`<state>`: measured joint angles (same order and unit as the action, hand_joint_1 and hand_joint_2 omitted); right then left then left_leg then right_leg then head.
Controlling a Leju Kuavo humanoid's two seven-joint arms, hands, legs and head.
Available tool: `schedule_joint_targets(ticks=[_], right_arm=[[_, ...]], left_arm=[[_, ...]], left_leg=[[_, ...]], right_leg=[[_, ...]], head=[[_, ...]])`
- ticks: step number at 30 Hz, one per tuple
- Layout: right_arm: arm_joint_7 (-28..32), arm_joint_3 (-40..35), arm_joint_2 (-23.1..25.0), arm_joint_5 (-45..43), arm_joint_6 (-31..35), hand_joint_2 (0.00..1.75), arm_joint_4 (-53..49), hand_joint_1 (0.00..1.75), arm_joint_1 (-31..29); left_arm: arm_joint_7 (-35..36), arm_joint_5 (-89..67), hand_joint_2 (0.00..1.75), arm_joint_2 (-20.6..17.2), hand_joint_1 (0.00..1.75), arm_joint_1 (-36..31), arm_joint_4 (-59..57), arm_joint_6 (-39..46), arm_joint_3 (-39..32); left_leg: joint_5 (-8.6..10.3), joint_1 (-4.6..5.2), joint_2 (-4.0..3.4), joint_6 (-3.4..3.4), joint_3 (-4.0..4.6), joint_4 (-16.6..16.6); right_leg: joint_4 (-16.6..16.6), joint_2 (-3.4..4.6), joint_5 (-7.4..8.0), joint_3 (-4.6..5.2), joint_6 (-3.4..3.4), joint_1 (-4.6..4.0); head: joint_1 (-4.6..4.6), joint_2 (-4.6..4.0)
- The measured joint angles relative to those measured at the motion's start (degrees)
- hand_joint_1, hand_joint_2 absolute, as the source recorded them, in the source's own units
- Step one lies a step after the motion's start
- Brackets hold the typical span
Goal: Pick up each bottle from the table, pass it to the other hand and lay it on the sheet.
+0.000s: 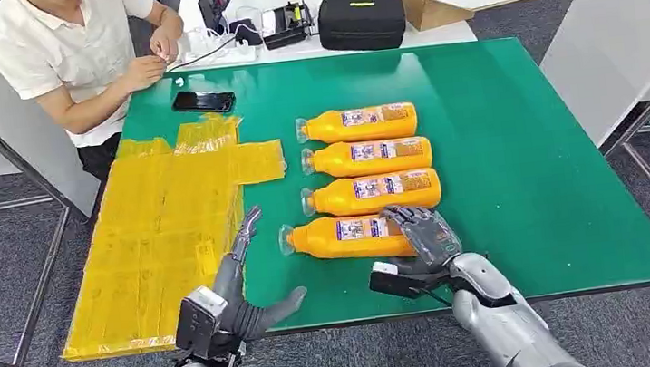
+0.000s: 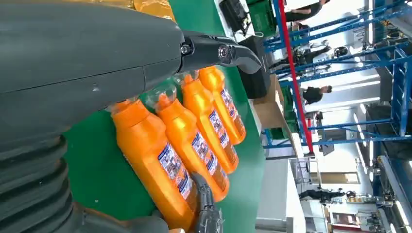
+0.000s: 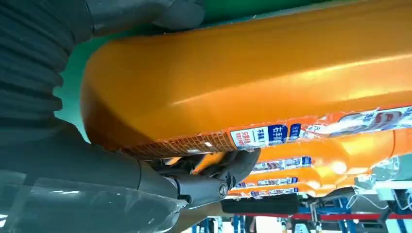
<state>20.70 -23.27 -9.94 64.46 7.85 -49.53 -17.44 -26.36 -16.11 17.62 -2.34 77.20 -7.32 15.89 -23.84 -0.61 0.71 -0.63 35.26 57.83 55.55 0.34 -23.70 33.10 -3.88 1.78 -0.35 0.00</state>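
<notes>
Four orange bottles (image 1: 364,157) lie in a row on the green surface (image 1: 521,172) beside the yellow sheet (image 1: 163,237); I cannot read their blue-white labels. My right robot hand (image 1: 424,235) grips the nearest bottle (image 1: 345,236); my left robot hand (image 1: 241,288) hovers with fingers spread.

Each arm has a silver metallic forearm shell ending in a dark grey hand: the left hand (image 1: 239,288) and the right hand (image 1: 425,237). A grey ribbed flexible cover encloses the base of each thumb, and a small screw head is visible on the dark finger (image 2: 221,52) linkage. The thumb (image 3: 177,12) is thick and grey.
</notes>
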Motion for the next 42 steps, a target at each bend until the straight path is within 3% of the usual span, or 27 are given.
schedule_joint_targets(ticks=[17,22,29,39,42], right_arm=[[-0.6,-2.8,-1.8,-3.7,0.0,1.75,0.6,1.75,-0.2],[2.0,-2.4,-1.4,-9.9,0.6,1.75,-1.0,1.75,1.5],[3.1,2.6,3.8,-16.4,-1.7,1.75,-14.1,1.75,9.1],[3.1,9.5,9.0,-18.3,-2.3,1.75,-24.7,1.75,12.4],[3.7,11.0,10.0,-18.6,-3.1,1.75,-26.1,1.75,12.5]], left_arm=[[-0.2,0.1,1.75,0.0,0.00,-0.2,-0.4,0.0,0.6],[-0.1,4.0,1.75,0.0,0.00,-0.2,-0.4,-1.3,0.5],[1.2,18.0,1.75,0.0,0.00,0.7,1.3,-4.5,-0.8],[-1.0,24.4,1.75,0.2,0.00,3.5,7.7,-3.8,-2.1],[2.3,30.3,1.75,0.2,0.00,3.9,8.2,-5.4,-2.2]], left_leg=[[0.00,-0.01,-0.03,0.00,-0.19,0.0],[0.00,-0.01,0.01,0.01,-0.19,0.0],[0.00,-0.03,-0.10,0.04,0.13,0.0],[0.00,0.00,-0.02,0.03,0.35,0.0],[0.00,-0.01,-0.02,0.03,0.34,0.0]], right_leg=[[0.0,0.01,0.00,-0.14,0.00,-0.01],[0.0,0.00,0.00,-0.23,0.00,-0.02],[0.1,0.07,0.00,0.06,0.01,-0.05],[0.1,0.04,-0.02,0.20,0.01,0.01],[0.1,0.04,-0.02,0.21,0.01,-0.01]], head=[[0.00,0.00],[0.00,0.00],[0.02,0.00],[0.02,0.00],[0.02,0.00]])
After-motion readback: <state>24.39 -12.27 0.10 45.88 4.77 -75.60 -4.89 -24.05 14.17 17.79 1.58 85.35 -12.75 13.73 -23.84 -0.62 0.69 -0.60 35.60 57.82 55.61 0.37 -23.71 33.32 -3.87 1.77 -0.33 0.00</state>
